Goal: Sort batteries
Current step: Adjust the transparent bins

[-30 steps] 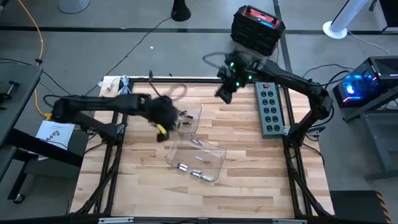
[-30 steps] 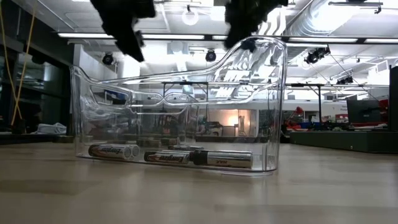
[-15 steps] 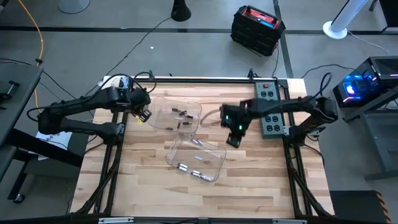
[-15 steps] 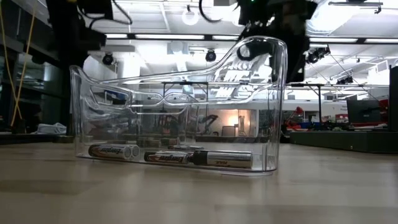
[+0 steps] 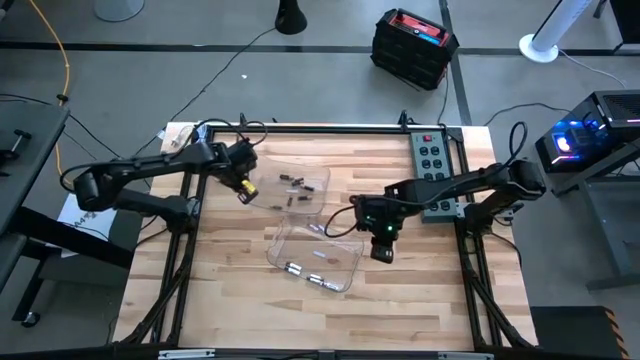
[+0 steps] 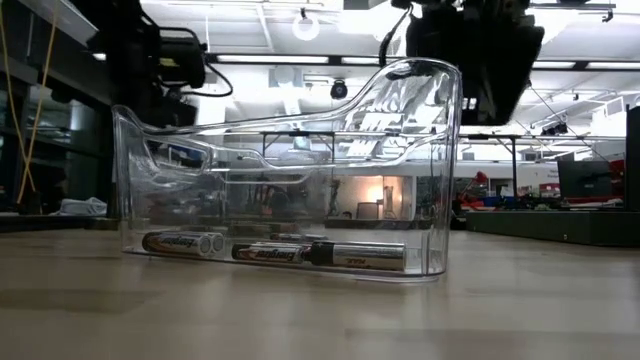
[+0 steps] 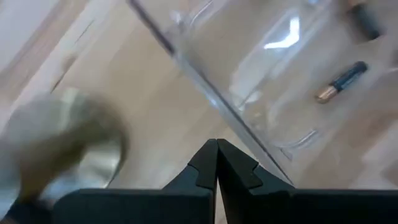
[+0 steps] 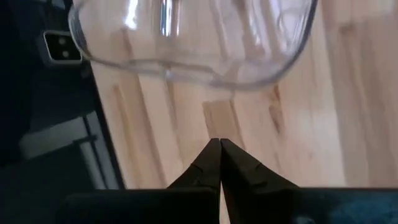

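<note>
— Wooden table (image 5: 230, 300); where are the batteries (image 5: 298, 190)?
— Some lie in the far clear tray (image 5: 318, 178), others in the near tray (image 5: 352, 262).
— And the grippers?
— Left gripper (image 5: 243, 191) sits pinched closed just left of the far tray; right gripper (image 5: 381, 250), closed and empty, just right of the near tray.

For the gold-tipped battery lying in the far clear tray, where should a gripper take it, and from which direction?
Judging by its pose, grip the gold-tipped battery across its dark middle, coming straight down. It lies flat on the floor of the far tray, whose walls block a sideways approach. The left gripper, shut, sits just outside that tray and seems nearest.
</note>
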